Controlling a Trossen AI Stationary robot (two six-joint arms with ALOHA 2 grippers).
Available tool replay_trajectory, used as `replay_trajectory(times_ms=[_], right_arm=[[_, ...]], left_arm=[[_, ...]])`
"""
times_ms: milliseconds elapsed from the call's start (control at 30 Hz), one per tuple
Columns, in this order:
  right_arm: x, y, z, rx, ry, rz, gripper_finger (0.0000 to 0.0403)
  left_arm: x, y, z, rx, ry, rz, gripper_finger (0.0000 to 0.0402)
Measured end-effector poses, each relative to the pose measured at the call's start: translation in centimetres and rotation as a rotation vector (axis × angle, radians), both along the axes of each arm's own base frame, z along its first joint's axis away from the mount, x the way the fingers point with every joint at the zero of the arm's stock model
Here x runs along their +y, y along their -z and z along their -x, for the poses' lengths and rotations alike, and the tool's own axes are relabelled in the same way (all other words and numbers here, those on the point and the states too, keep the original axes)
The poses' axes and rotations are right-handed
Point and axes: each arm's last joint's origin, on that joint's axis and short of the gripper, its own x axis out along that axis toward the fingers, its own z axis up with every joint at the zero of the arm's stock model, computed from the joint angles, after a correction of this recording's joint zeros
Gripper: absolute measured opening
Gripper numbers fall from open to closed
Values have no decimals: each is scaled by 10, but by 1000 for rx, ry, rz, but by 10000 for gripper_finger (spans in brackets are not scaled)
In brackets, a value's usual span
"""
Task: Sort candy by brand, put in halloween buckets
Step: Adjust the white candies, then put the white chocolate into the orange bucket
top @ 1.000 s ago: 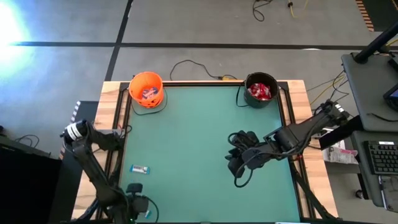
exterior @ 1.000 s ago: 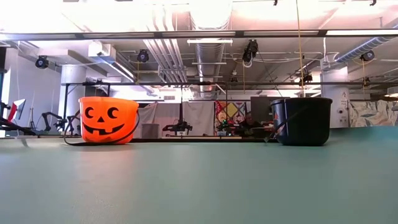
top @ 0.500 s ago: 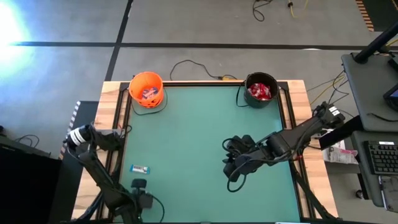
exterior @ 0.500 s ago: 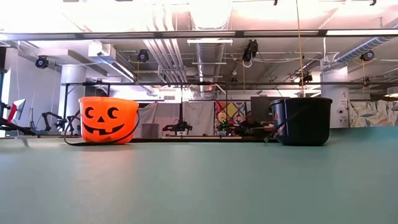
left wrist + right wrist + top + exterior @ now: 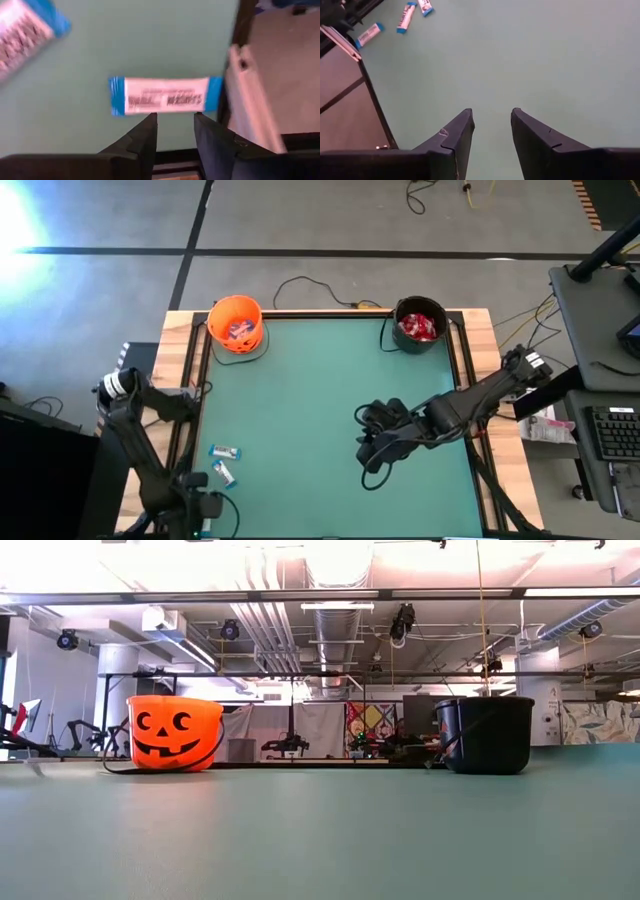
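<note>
High view. From above I see the orange bucket (image 5: 236, 324) at the far left corner of the green table (image 5: 320, 410) with blue-and-white pieces inside, and the black bucket (image 5: 419, 325) at the far right holding red packets. No red candy lies loose on the mat. Two blue-and-white bars (image 5: 225, 451) lie near the left edge, close together but apart, one nearer the front, and the end of a third peeks out beside the left gripper. The left gripper (image 5: 197, 502) sits at the front-left corner, just beside the nearer bar. The right gripper (image 5: 375, 452) hangs over the bare middle-right of the mat, well apart from the bars. I judge the left arm the one to take them.

Low view. Both buckets stand upright at the far edge. Neither arm nor any bar shows here.

Left wrist view. One bar (image 5: 165, 96) lies just ahead of my left fingertips (image 5: 148, 131), its long axis crosswise to them, so the jaws would close along its length. The fingers stand part-way apart, holding nothing. A second bar (image 5: 27, 30) shows at the corner, blurred.

Right wrist view. The right fingers (image 5: 455, 134) stand part-way apart over bare mat, empty. This view shows three bars (image 5: 406, 16) far off by the table edge, where the overhead gives me two and the end of a third.
</note>
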Motion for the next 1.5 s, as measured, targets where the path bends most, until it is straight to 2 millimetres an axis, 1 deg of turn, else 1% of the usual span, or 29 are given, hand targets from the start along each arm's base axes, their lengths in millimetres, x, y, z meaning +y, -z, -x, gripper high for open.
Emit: replay_trajectory(times_ms=[100,200,333,433,500,600,733,800,933,1033,1100,1200,1300,1367,1500], right_arm=[[1,6,-4,17,-3,13,129],[1,12,-9,34,4,21,133],[0,16,-14,42,12,24,137],[0,17,-14,44,17,11,135],[1,16,-14,43,15,8,132],[1,16,-14,41,11,0,129],[1,14,-14,26,11,-6,128],[1,14,-16,12,11,-14,130],[2,13,-17,-3,21,-29,136],[2,13,-16,-2,58,-68,140],[3,13,-16,9,56,-98,142],[6,13,-15,27,31,-129,145],[10,14,-13,30,31,-140,149],[12,14,-12,31,26,-139,151],[13,15,-12,26,15,-106,153]], left_arm=[[-6,9,6,23,-22,-21,114],[-14,20,6,16,-2,-11,114],[-16,33,5,21,46,-57,114],[-14,35,0,-3,71,-76,114],[-10,34,-6,-62,78,-113,114],[4,31,-20,-148,79,-205,114],[25,30,-47,-212,97,-285,114],[41,34,-65,-239,96,-332,114],[77,40,-103,-334,31,-422,114],[97,31,-128,-359,74,-365,114],[105,23,-135,-339,129,-289,115],[103,8,-131,-331,225,-150,123],[92,-2,-115,-334,306,-98,137],[80,-4,-99,-317,389,-97,147],[52,0,-71,-326,581,-77,168]])
